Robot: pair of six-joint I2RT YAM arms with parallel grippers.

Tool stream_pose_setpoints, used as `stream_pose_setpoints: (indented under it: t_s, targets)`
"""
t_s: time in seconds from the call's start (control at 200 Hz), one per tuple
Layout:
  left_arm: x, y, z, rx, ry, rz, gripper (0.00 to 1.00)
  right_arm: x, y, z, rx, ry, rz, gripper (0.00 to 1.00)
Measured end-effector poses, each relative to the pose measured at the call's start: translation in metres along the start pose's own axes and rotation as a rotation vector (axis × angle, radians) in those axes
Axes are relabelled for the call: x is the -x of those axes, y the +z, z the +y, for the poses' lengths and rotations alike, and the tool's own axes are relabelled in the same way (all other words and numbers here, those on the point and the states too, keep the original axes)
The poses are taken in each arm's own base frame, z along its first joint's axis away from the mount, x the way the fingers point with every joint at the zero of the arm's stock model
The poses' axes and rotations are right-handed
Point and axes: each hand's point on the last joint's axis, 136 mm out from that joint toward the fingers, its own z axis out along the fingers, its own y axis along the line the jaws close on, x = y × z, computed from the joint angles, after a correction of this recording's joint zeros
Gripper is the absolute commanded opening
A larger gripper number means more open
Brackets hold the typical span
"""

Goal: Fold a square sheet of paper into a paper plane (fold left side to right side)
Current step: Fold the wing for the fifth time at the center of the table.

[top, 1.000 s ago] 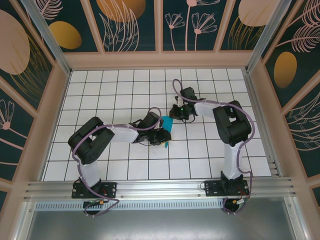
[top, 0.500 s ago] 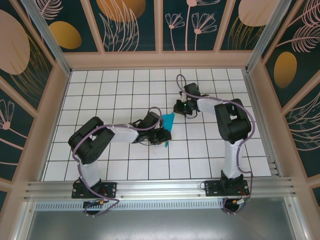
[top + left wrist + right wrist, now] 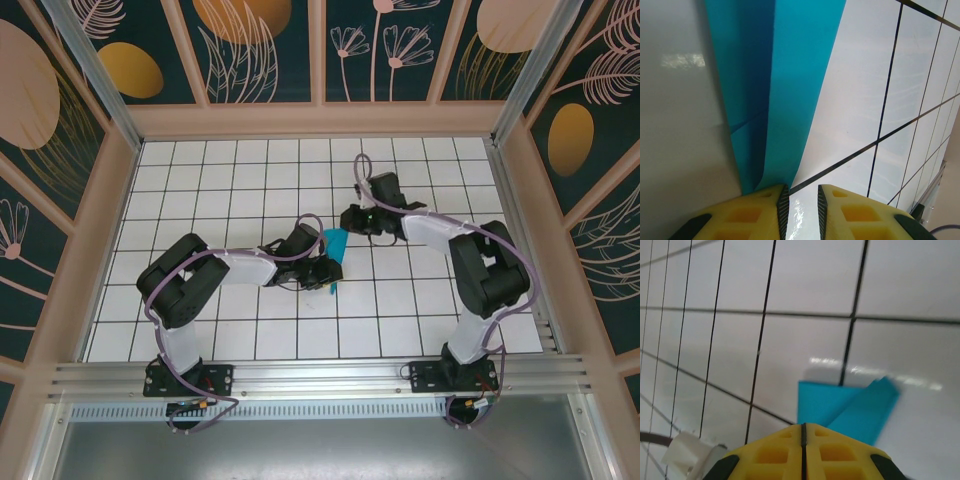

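The square sheet of paper (image 3: 336, 243) is a folded, narrow cyan shape lying on the white grid table (image 3: 220, 180) near the middle. My left gripper (image 3: 329, 273) sits low over its near end. In the left wrist view the paper (image 3: 785, 90) runs away from the fingers; the left finger (image 3: 755, 210) rests on its end, and the jaws (image 3: 801, 192) stand slightly apart with only bare tile between them. My right gripper (image 3: 348, 220) is above the paper's far end. It is shut (image 3: 803, 426), tips above the edge of the paper (image 3: 850, 407), where a diagonal flap overlaps.
Wooden-framed walls with dark leaf panels (image 3: 90, 200) enclose the table on three sides. An aluminium rail (image 3: 320, 375) runs along the near edge by the arm bases. A white cable connector (image 3: 682, 455) shows beside my right fingers.
My right arm's elbow has swung out to the right while its gripper rose above the paper's far end. The left arm and the paper have not moved.
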Motion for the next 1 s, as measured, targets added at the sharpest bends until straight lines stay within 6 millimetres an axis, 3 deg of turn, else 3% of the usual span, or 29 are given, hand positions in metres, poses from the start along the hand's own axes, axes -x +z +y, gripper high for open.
stream_pose_setpoints:
  t_s: [0.09,0.31,0.586,0.726,0.996]
  targets:
    - [0.0,0.0,0.0,-0.001,0.0,-0.001,0.27,-0.015,0.017,-0.001,0.014,0.026,0.05,0.1]
    - [0.001,-0.002,-0.002,0.006,0.028,-0.017,0.29,-0.034,0.041,-0.028,-0.038,0.083,0.114,0.1]
    - [0.0,-0.016,-0.001,0.048,0.067,-0.033,0.3,-0.034,0.042,-0.029,-0.035,0.084,0.115,0.1]
    - [0.003,-0.026,-0.012,0.037,0.105,-0.045,0.31,-0.034,0.042,-0.029,-0.035,0.084,0.115,0.1]
    - [0.021,-0.028,-0.029,0.01,0.156,-0.067,0.29,-0.033,0.042,-0.029,-0.033,0.083,0.114,0.1]
